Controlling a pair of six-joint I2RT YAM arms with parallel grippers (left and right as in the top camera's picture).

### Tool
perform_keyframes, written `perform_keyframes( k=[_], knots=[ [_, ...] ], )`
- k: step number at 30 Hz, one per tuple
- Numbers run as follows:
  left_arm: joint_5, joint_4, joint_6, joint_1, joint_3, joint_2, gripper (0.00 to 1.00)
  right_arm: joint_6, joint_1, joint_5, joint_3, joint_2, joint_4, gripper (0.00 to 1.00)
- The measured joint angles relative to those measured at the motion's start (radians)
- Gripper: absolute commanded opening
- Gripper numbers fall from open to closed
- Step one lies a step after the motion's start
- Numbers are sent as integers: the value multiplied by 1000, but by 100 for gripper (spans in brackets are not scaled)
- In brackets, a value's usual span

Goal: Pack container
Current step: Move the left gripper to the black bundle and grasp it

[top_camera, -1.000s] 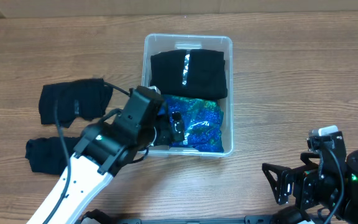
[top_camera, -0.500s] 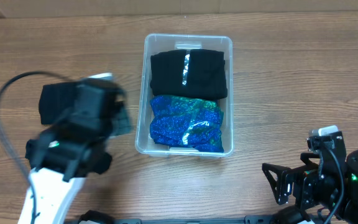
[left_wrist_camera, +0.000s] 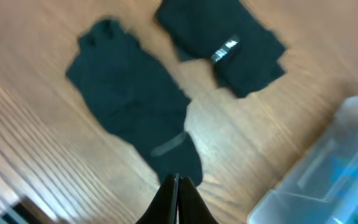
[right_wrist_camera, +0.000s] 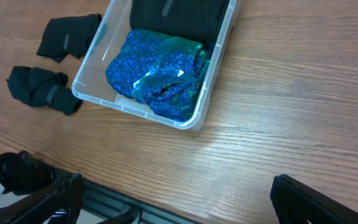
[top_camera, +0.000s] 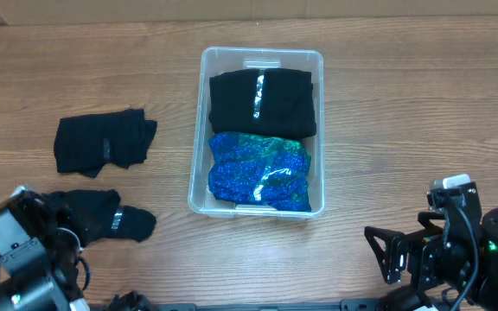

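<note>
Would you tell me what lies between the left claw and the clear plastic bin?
A crumpled black garment with a grey tag, clearest in the overhead view.

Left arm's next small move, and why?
Probably open the left gripper and lower onto the nearer black garment: the jaws look shut near its edge, and it lies outside the container.

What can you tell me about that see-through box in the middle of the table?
The container is a clear plastic rectangular bin with rounded corners and a rim, open-topped, sitting flat on the wooden table. Inside, a folded black garment fills the far half and a sparkly blue garment the near half. Nothing else touches it.
</note>
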Motion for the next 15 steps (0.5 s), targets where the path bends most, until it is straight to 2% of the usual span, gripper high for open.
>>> perform_keyframes(
  k=[4,5,6,7,8,10,15],
  knots=[
    [-67,13,-66,131,-82,8,4,1,0,0,0,0,0,100],
    [-103,11,-88,148,-82,8,7,0,0,-1,0,0,0,100],
    [-146,9,-117,159,-82,8,18,0,0,0,0,0,0,100],
    [-176,9,-140,165,-82,11,72,1,0,0,0,0,0,100],
    [-213,11,-177,170,-82,19,100,1,0,0,0,0,0,100],
    [-272,48,-216,179,-82,60,100,0,0,0,0,0,-1,100],
    [-309,137,-241,179,-82,227,100,1,0,-1,0,0,0,100]
  ],
)
